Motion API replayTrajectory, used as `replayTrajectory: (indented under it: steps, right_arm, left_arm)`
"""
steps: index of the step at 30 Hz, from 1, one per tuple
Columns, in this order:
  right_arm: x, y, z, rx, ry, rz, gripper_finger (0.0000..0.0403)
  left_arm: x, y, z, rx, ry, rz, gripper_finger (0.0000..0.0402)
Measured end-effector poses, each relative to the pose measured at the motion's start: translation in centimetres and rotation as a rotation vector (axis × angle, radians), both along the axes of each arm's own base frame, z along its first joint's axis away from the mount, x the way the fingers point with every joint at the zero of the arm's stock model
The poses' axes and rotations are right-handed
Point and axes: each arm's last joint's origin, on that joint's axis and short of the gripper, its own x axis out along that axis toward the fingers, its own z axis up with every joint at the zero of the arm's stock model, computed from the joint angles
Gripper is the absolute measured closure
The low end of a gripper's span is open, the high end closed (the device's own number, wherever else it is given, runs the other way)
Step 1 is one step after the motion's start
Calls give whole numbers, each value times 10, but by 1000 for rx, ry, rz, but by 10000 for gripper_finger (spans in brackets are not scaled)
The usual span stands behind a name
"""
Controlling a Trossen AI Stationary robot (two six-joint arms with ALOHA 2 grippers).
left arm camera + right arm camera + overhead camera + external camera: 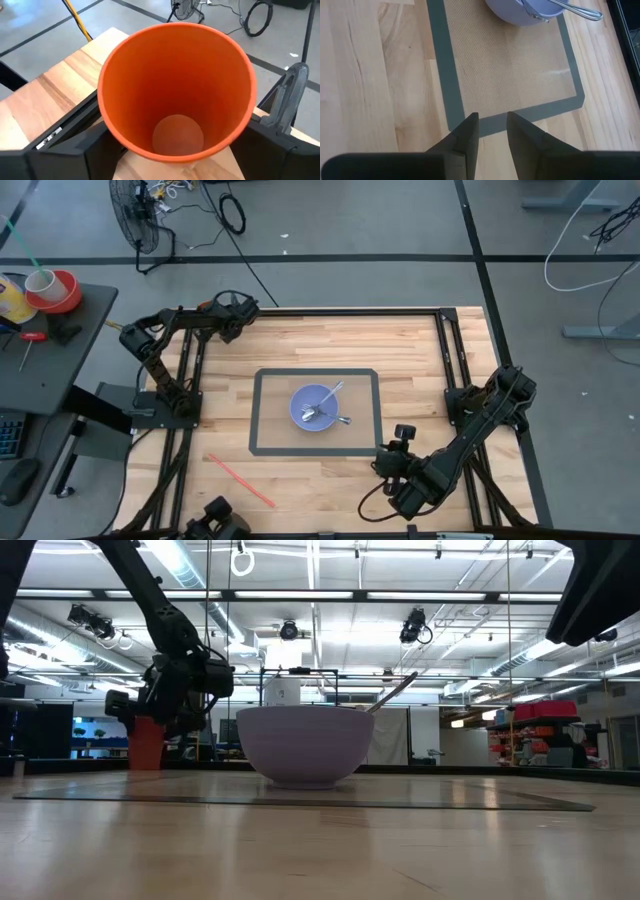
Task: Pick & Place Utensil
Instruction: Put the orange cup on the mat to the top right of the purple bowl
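Utensils (pixel 322 412): two metal ones lying in the lavender bowl (pixel 300 402), handles sticking out over the rim toward the upper right and right in the high view. One handle (pixel 392 692) pokes up past the bowl's right edge in the low view. Neither gripper touches them.

Bowl sits at the middle of the grey-bordered mat (pixel 262 420), which lies centre frame on the wooden table (pixel 300 340) in the high view. The bowl (pixel 305 745) stands upright in the low view.

Left gripper (pixel 238 308) is at the upper left of the table in the high view, well apart from the bowl. It sits around an orange cup (pixel 175 75), which is upright with its mouth facing the wrist camera and nothing in it. Cannot tell if it is clamped on the cup or just loosely around it. In the low view the cup (pixel 147 745) stands on the table at left, under the gripper.

Right gripper (pixel 492 125) is at the lower right in the high view, just off the mat's lower right corner and pointing toward the bowl (pixel 512 15). Its pincer is slightly apart with nothing between, over the mat's border.

Thin red stick (pixel 240 480) lies on the table at lower left in the high view, apart from the mat.
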Motion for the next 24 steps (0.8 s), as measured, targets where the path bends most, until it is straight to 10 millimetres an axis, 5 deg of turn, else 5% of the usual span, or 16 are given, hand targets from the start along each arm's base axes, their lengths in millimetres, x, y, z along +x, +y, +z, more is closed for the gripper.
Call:
replayTrajectory:
  steps: [24]
  right_arm:
    - [3, 4, 0, 22, 5, 51, 298]
  left_arm:
    - [12, -20, 0, -188, 82, -158, 83]
